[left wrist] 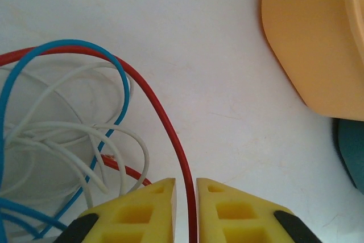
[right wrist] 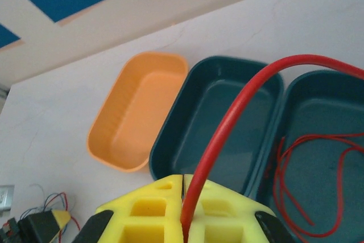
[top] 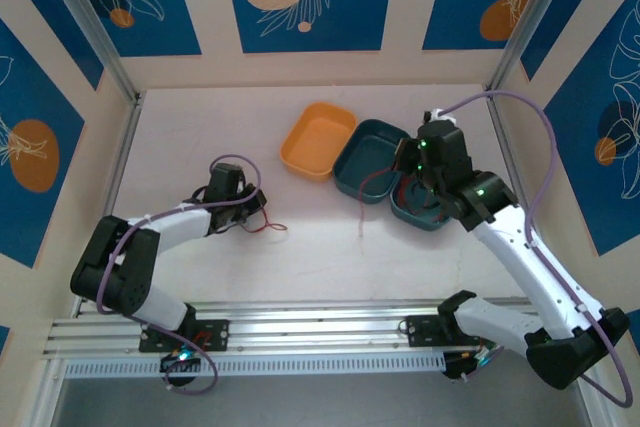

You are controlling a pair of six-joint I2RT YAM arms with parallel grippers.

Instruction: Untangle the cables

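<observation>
A tangle of thin red, blue and whitish cables (top: 265,224) lies on the white table by my left gripper (top: 252,212). In the left wrist view the white loops (left wrist: 74,135) and a blue loop (left wrist: 119,78) sit on the left. A red cable (left wrist: 165,118) runs down into the narrow gap of my left gripper (left wrist: 186,181), with table showing beside it. My right gripper (right wrist: 183,177) is shut on another red cable (right wrist: 239,106), held over the teal trays. From my right gripper (top: 405,169) that cable (top: 362,202) hangs down to the table.
An orange tray (top: 300,157) stands at the back middle, with a teal tray (top: 350,162) touching it. A second teal tray (right wrist: 318,95) on the right holds thin red cables (right wrist: 307,163). The orange tray (left wrist: 307,38) is close ahead of the left gripper. Metal posts frame the table.
</observation>
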